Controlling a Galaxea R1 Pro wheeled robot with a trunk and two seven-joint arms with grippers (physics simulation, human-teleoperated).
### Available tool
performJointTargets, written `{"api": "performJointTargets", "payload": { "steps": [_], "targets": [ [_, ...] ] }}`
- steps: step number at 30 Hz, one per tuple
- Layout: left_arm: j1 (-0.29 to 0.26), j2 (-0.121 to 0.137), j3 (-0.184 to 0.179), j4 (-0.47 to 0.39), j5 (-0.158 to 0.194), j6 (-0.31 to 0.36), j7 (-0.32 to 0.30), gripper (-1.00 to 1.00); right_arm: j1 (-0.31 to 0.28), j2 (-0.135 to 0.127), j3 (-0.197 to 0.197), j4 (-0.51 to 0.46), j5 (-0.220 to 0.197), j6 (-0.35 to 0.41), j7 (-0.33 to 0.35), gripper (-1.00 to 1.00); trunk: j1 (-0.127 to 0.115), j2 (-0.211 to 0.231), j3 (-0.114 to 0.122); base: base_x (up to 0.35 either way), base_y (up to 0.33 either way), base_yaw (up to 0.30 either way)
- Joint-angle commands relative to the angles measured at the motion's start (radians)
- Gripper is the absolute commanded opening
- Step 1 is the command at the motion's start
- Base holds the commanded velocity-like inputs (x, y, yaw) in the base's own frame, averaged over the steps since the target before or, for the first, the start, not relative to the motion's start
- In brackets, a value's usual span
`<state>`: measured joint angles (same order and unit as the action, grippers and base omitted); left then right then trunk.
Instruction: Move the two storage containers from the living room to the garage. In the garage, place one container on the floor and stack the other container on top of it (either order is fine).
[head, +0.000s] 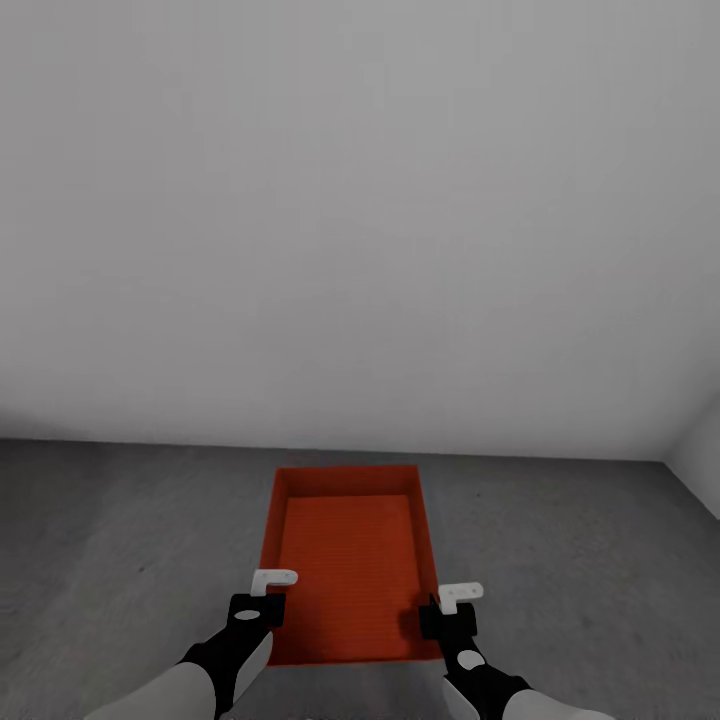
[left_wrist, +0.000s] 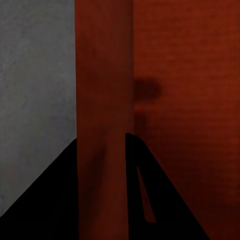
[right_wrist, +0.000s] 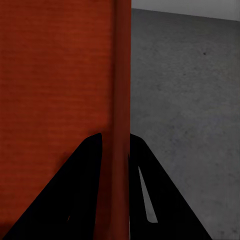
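Grey concrete floor (head: 120, 540), lower frame: left gripper (head: 262, 597) and right gripper (head: 452, 608) each clamp a container (head: 350, 560) wall; uneven release could skew it

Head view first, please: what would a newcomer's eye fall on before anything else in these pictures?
The orange-red storage container stands out at once, open-topped, low in the middle against the dark grey concrete floor with a blank pale wall behind. Next come the two arms: the left end effector straddles the container's left wall near its near corner, and the right end effector straddles its right wall; each wrist view shows a wall between the fingers.
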<state>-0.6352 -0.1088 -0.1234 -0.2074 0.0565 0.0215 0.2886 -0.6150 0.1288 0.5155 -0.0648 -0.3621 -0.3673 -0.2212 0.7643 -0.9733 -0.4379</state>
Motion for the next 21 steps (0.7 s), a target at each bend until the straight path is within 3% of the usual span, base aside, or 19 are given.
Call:
{"api": "performJointTargets", "payload": {
  "steps": [1, 13, 21],
  "targets": [
    [-0.001, -0.006, 0.025, -0.049, 0.060, 0.003, -0.002, -1.00, 0.000, 0.000, 0.025, 0.002, -0.014, -0.004, 0.003, -1.00, 0.000, -0.001, -0.003, 0.000, 0.000, 0.000],
    [-0.001, -0.005, 0.025, -0.049, 0.060, 0.003, -0.002, -1.00, 0.000, 0.001, 0.024, 0.002, -0.014, -0.005, 0.003, -1.00, 0.000, -0.001, -0.019, 0.004, 0.000, 0.000],
    [-0.001, -0.005, 0.025, -0.049, 0.060, 0.003, -0.002, -1.00, 0.000, 0.001, 0.024, 0.002, -0.014, -0.005, 0.003, -1.00, 0.000, -0.001, -0.020, 0.225, 0.000, 0.000]
  ]
}}
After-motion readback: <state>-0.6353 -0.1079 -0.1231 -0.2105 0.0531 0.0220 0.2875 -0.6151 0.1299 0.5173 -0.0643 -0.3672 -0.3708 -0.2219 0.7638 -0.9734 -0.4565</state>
